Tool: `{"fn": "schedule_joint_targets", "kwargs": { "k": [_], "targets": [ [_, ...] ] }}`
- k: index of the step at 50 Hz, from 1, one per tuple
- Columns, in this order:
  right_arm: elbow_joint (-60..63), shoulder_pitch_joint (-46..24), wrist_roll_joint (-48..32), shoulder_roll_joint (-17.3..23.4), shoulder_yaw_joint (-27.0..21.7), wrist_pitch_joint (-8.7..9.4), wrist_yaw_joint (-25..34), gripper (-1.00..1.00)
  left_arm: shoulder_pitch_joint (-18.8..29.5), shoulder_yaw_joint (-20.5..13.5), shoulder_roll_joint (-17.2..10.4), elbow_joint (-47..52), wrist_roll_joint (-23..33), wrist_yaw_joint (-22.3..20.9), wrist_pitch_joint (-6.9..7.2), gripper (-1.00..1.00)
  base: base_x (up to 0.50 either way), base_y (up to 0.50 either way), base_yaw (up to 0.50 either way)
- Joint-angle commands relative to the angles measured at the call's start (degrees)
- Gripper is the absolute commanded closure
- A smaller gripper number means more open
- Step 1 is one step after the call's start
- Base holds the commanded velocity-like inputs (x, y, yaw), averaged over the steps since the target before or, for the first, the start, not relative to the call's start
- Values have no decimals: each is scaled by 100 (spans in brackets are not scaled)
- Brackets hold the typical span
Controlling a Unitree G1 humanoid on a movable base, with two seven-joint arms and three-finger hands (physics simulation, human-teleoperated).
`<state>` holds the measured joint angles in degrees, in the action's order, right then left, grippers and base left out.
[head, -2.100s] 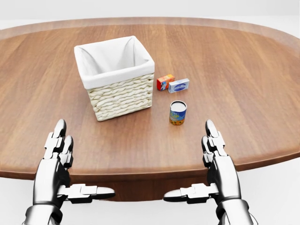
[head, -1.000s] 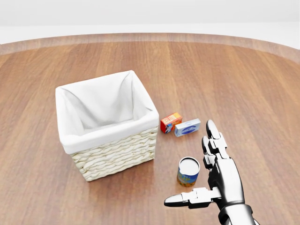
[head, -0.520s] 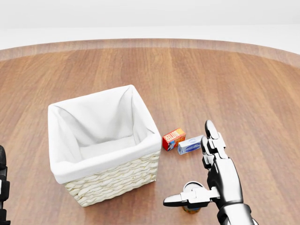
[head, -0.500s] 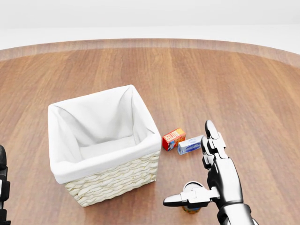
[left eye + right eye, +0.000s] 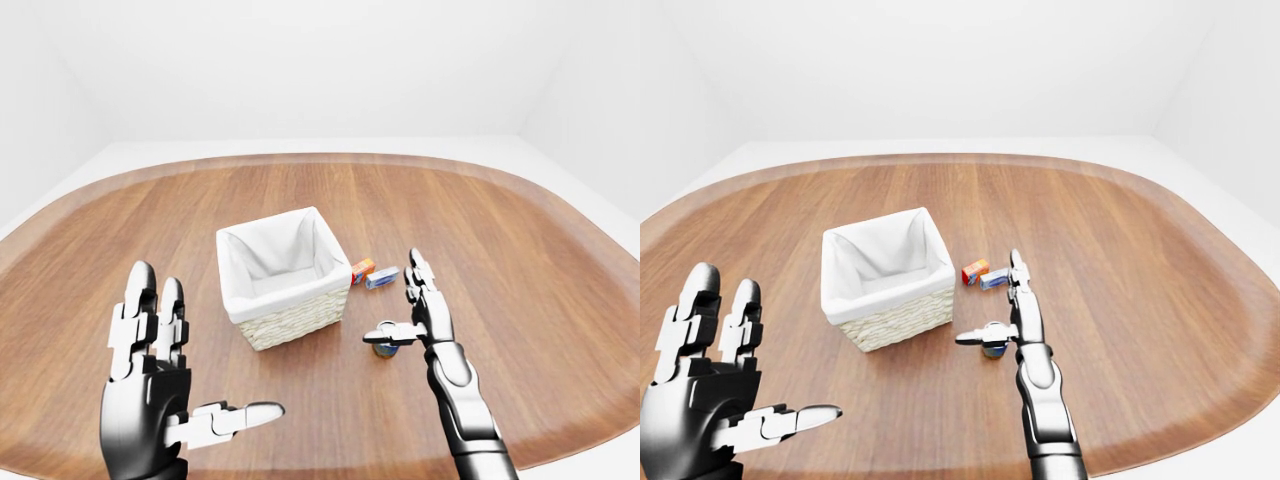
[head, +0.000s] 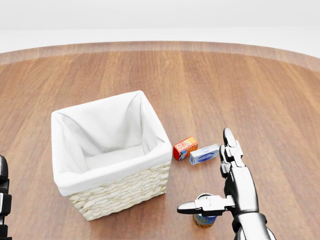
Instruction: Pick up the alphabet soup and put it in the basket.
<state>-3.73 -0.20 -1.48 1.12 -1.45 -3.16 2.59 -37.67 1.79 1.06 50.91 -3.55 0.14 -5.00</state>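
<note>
Wooden oval table (image 6: 280, 90) bearing the lined basket (image 6: 120, 187), with the alphabet soup (image 6: 204, 220) upright to its right beneath the right hand (image 6: 231, 197), whose fingers are spread, holding nothing; a careless closing thumb could topple the can.

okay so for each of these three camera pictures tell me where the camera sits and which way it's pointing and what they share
Left-eye view: on the head, looking out across the table; both hands show, left hand and right hand.
Right-eye view: its twin, set slightly to the side; nearly the same scene.
Head view: on the head, tilted down close on the basket; mainly the right hand shows.
Shared: all show the basket, the soup can under the open right hand, and two small boxes.
</note>
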Motion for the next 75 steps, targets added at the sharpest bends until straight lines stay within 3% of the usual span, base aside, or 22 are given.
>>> {"fn": "schedule_joint_targets", "kwargs": {
  "k": [1, 29, 47, 75],
  "targets": [
    [-651, -132, -256, 44, -53, -184, -266, -100, -65, -9, 12, 39, -28, -39, 0, -100, 0, 0, 0],
    [-1600, -446, -338, 180, -200, -184, -382, -100, -82, 82, -61, 23, -25, -21, 0, -100, 0, 0, 0],
    [-3331, -1058, -414, 297, -230, -184, -625, -100, -121, 162, -157, 57, -37, 42, 0, -100, 0, 0, 0],
    [-6660, -2694, -287, 526, -349, -184, -917, -100, -266, 312, -285, 60, -16, 98, 0, -100, 0, 0, 0]
  ]
}}
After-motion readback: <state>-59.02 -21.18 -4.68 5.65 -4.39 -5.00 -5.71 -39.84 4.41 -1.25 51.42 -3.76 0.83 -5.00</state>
